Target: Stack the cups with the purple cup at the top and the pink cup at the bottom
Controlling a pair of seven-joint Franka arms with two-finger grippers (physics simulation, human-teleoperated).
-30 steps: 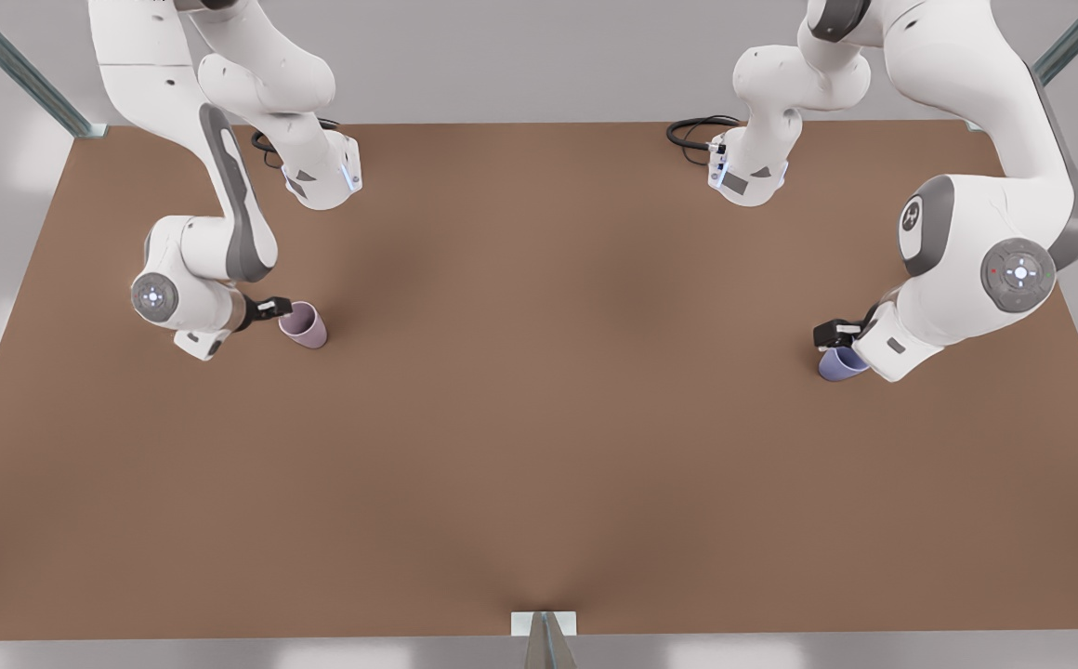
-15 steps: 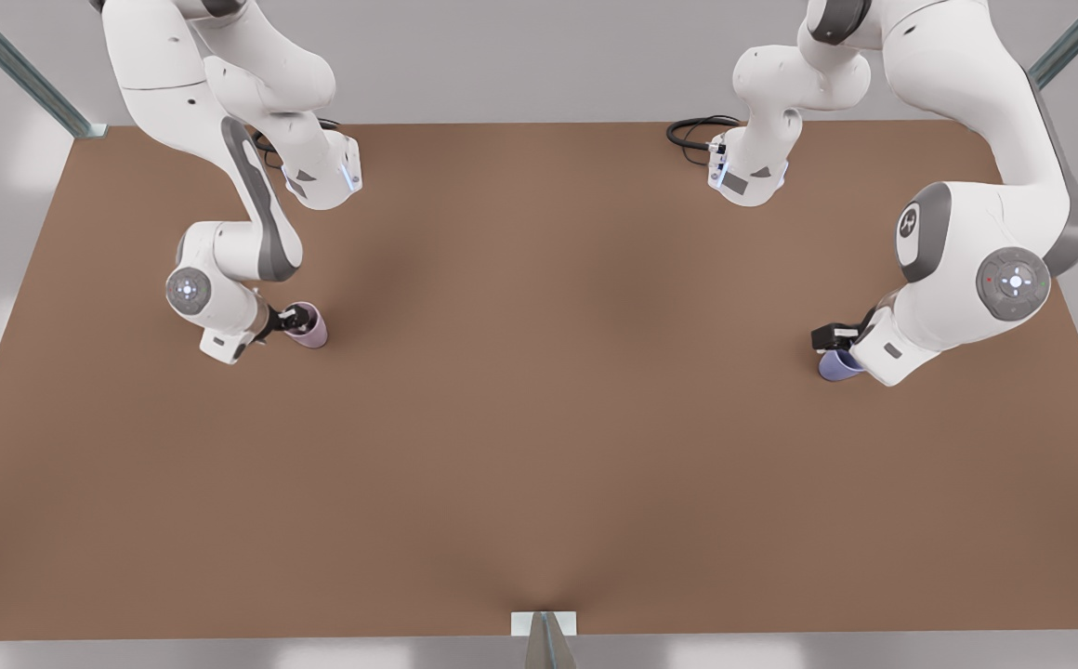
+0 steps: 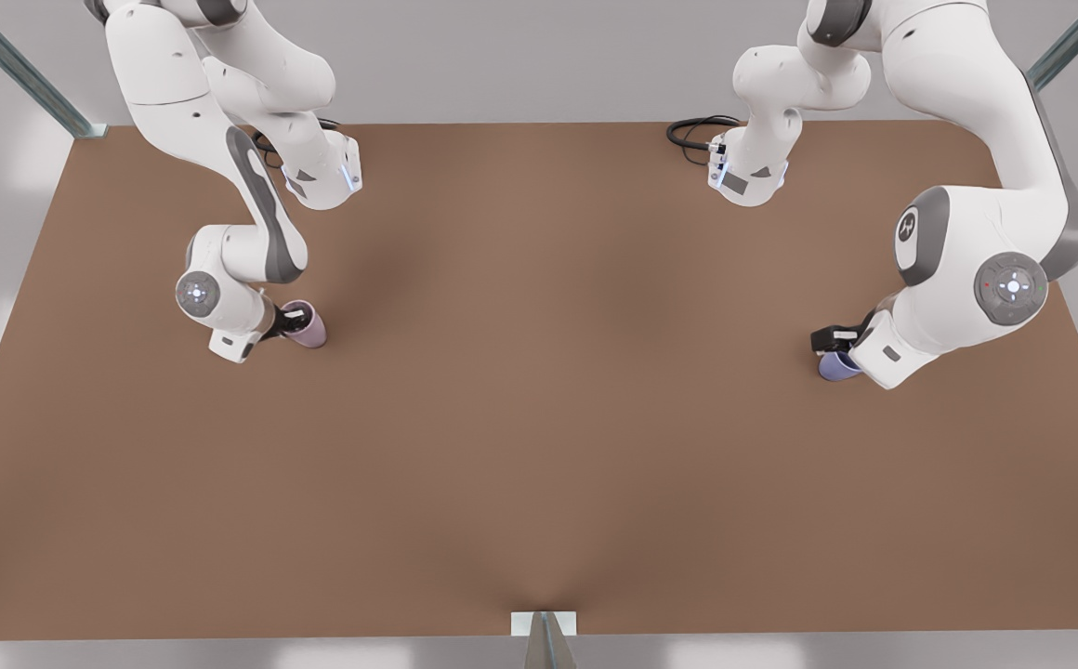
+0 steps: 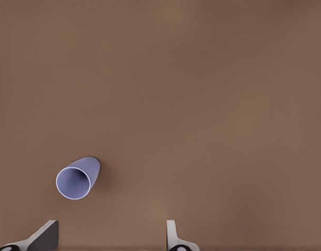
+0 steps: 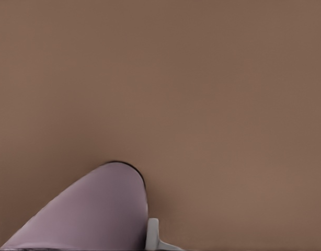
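Over at the front view's right, the left gripper [image 3: 834, 340] hangs spread above the small bluish-lavender tapered purple cup [image 3: 836, 366] on the bare brown table [image 3: 539, 418]. At the front view's left, the right gripper [image 3: 293, 321] straddles the pale mauve-pink tapered pink cup [image 3: 305, 325]; its grip I can't tell. No writing is readable anywhere.

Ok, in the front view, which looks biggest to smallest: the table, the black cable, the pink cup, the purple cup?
1. table
2. black cable
3. pink cup and purple cup: they look about alike, and an arm hides part of each, so no ranking.
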